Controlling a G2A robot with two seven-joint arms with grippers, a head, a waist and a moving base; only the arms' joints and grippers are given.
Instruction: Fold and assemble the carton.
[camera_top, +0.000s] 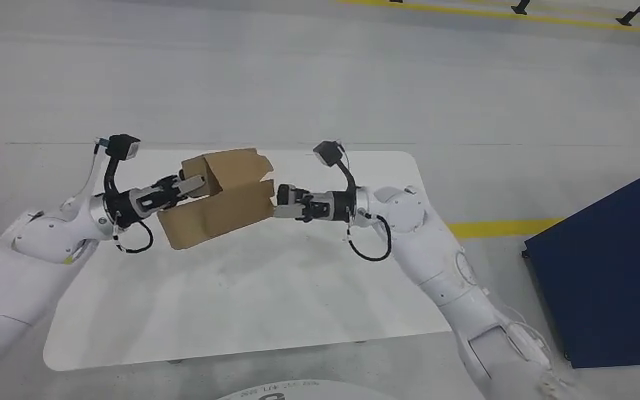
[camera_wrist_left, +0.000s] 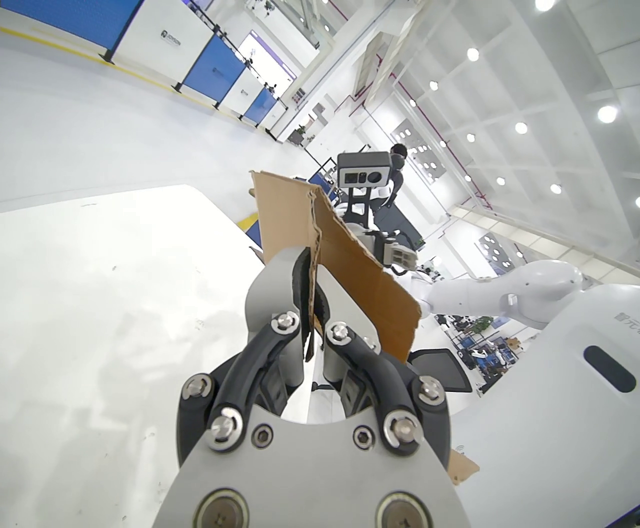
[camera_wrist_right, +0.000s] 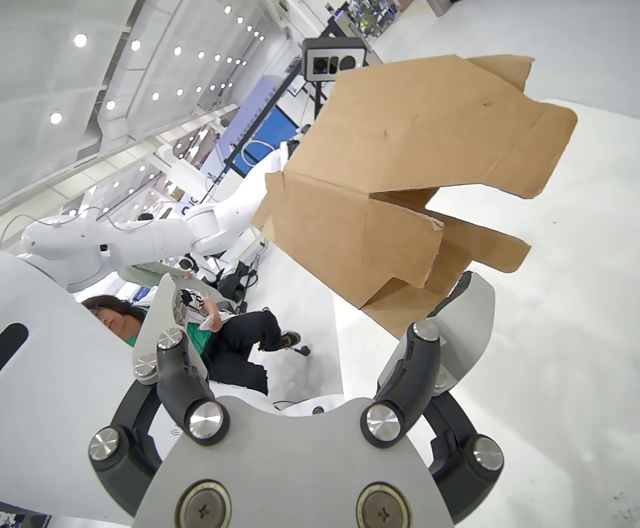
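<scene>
Brown cardboard, plain on the faces we see: the carton (camera_top: 215, 200) hangs half-opened above the white table (camera_top: 300, 300), left of centre in the top view. Our left gripper (camera_top: 192, 186) pinches a flap tight; our right gripper (camera_top: 283, 197) gapes wide just beside the opposite end.

White table (camera_top: 250, 300) with rounded corners

The carton (camera_top: 222, 200) is held over the table (camera_top: 250, 300), by its far edge and closer to the far left corner than the far right. The left tool (camera_top: 192, 184) is at the carton's left end, clamped on a flap there. The right tool (camera_top: 282, 197) is at the opposite end, fingers apart, just beside the flaps. The carton lies between the two tools.
</scene>
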